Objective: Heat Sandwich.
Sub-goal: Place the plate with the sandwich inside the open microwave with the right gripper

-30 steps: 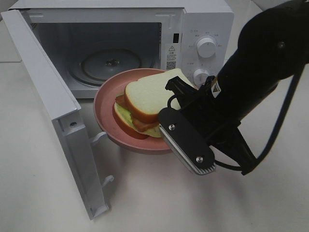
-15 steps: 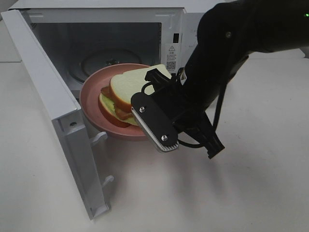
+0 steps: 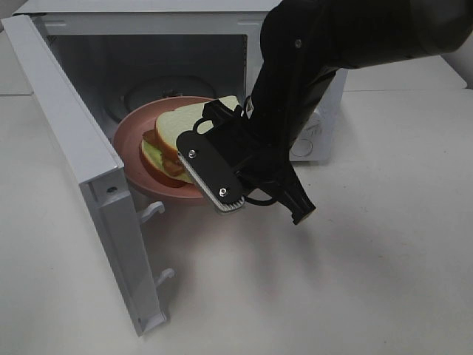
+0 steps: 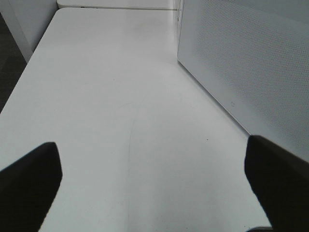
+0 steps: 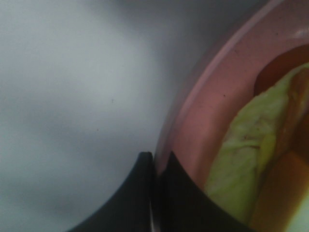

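A white worktop [image 3: 355, 281] carries a white microwave oven [image 3: 148, 24] with its hinged door [image 3: 81, 163] swung wide. My right gripper [image 5: 157, 164] is clamped on the rim of a round pink plate [image 3: 129, 151], holding it at the mouth of the oven cavity with its far edge just inside. The square white-bread sandwich [image 3: 181, 126] with green filling lies on that plate. My left gripper [image 4: 153, 183] hangs spread wide over the worktop, holding nothing, beside a perforated white panel [image 4: 251, 63].

The open door [image 3: 81, 159] walls the oven's [image 3: 214, 63] left. The plate [image 3: 126, 144] and right hand [image 3: 224, 198] fill its mouth. The bench [image 3: 355, 296] in front lies free.
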Available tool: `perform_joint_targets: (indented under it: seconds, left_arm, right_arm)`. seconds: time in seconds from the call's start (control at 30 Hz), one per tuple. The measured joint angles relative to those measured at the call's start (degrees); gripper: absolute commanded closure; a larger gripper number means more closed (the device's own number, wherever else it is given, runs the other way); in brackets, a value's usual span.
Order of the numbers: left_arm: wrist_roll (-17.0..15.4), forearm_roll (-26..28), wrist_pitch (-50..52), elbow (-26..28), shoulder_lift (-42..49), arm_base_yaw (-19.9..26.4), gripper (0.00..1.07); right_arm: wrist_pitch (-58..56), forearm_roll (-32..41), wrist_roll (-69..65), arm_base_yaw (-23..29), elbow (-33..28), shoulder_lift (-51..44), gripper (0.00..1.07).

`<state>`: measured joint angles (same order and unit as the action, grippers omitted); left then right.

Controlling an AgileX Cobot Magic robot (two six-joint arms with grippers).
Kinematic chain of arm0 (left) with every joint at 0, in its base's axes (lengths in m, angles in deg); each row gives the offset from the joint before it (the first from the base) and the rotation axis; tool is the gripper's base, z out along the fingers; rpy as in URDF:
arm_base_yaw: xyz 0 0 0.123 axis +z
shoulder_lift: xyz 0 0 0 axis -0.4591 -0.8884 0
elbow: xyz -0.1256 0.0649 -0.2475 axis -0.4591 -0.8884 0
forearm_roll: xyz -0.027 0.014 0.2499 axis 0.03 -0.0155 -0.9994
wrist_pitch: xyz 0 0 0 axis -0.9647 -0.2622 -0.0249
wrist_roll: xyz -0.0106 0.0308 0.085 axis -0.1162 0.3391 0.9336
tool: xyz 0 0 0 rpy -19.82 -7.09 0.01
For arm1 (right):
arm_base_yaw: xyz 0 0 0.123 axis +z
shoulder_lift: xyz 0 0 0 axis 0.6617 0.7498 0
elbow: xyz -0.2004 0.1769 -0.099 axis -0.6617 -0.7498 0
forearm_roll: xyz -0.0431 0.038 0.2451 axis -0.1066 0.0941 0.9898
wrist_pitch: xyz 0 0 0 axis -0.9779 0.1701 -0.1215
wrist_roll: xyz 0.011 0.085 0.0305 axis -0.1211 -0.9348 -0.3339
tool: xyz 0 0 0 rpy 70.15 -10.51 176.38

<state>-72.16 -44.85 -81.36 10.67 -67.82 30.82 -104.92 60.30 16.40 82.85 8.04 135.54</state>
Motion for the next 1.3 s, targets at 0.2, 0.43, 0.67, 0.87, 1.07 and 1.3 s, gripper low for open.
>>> perform_joint_targets:
  seconds: [0.2,0.43,0.67,0.87,1.07,1.3]
  left_arm:
    - [0.0,0.0,0.0,0.0,0.0,0.0,0.09]
    - [0.0,0.0,0.0,0.0,0.0,0.0,0.09]
    - [0.0,0.0,0.0,0.0,0.0,0.0,0.09]
    - [0.0,0.0,0.0,0.0,0.0,0.0,0.09]
    - [0.0,0.0,0.0,0.0,0.0,0.0,0.09]
    - [0.0,0.0,0.0,0.0,0.0,0.0,0.09]
  right_arm:
    - [-1.7,-0.1,0.0,0.0,2.9,1.6,1.07]
    - [-4.0,-0.2,-0.1,0.0,8.8,4.7,1.07]
    - [-5.6,-0.3,-0.2,0.0,13.2,7.6,1.07]
    - [-8.0,-0.9,-1.3,0.0,18.2,10.6,1.07]
    - [-9.3,-2.5,-3.2,0.0,23.3,13.9,1.07]
    - [-11.5,-2.6,-4.8,0.0,28.1,16.8,1.07]
